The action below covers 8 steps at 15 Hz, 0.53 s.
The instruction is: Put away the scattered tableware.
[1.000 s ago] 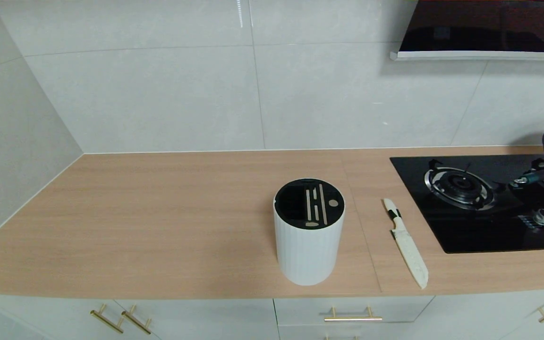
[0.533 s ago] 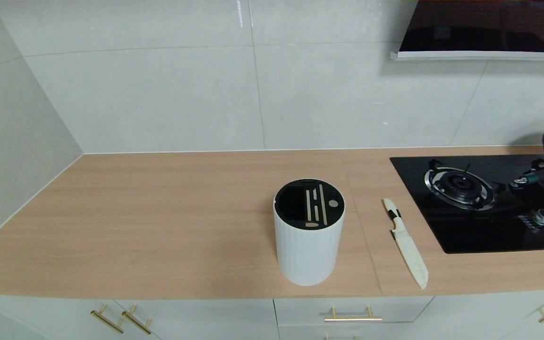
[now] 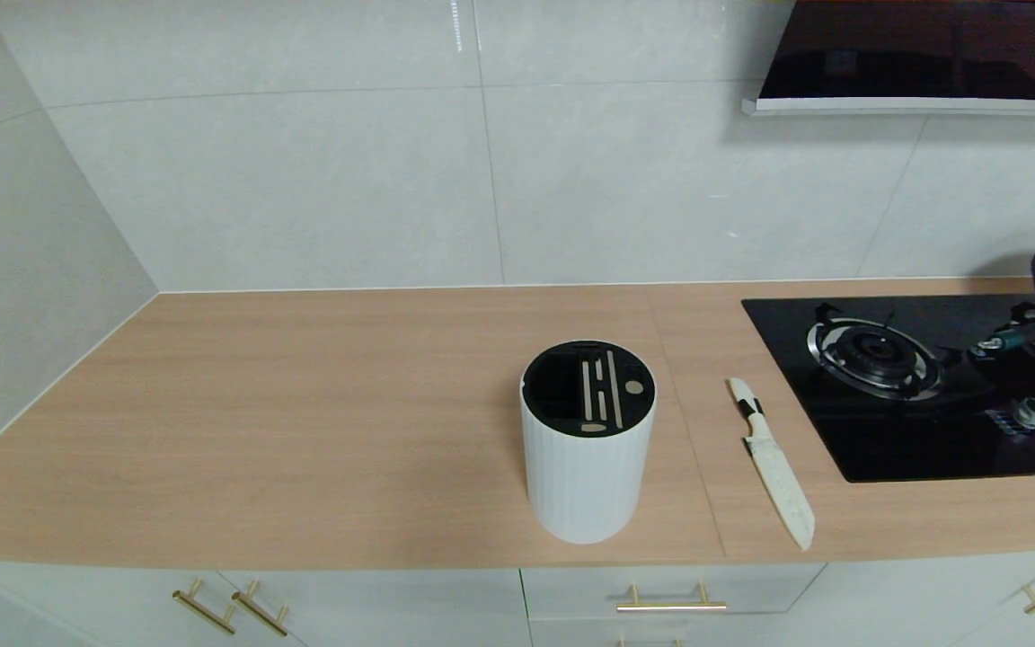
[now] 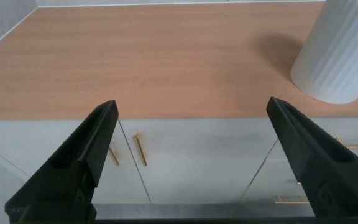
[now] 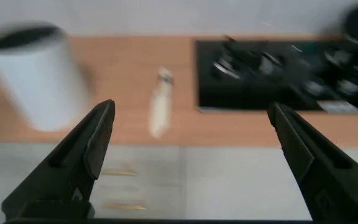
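Left gripper hangs before the cabinet, jaws wide apart and empty; right gripper likewise, wide and empty, facing the knife; the knife lies flat near the front edge of the counter, between holder and hob, touching neither; over the last second nothing on the counter has shifted, so I judge the pickup not yet begun.
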Tool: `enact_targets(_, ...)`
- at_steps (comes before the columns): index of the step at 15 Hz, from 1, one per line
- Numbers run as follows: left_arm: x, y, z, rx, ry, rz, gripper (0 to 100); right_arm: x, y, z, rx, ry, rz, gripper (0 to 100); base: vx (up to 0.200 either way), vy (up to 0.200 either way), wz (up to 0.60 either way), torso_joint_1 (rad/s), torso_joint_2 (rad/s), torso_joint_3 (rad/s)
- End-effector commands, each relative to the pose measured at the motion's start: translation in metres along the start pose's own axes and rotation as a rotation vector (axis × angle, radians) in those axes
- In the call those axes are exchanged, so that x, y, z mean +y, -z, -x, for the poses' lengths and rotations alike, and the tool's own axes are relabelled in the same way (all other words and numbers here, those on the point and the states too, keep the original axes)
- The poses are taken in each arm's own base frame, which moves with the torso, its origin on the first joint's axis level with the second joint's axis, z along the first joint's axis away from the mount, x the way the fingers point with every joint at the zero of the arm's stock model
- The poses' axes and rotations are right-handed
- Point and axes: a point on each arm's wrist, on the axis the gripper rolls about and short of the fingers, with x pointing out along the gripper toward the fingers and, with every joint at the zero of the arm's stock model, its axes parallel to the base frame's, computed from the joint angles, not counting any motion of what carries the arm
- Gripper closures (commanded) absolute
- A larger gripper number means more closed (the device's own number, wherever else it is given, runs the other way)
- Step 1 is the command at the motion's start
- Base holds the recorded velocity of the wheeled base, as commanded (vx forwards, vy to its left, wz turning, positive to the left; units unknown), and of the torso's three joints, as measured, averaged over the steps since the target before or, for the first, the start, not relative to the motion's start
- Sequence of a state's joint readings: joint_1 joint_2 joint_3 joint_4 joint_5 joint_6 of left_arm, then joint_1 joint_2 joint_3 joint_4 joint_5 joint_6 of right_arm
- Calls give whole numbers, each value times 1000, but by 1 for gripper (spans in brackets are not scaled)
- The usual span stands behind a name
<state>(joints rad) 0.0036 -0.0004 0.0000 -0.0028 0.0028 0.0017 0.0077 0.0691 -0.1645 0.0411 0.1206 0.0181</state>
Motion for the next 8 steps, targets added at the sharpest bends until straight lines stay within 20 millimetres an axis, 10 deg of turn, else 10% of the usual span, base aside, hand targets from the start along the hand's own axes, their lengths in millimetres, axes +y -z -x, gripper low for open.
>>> enact_targets(1, 0, 0, 0, 0, -1, 0, 0, -2, -16, -27, 199, -64, -36, 0, 0, 0, 0, 0, 0, 0)
enact_targets(8, 0, 0, 0, 0, -1, 0, 0, -4, -52, -170, 523, -109, 6, 0, 0, 0, 0, 0, 0, 0)
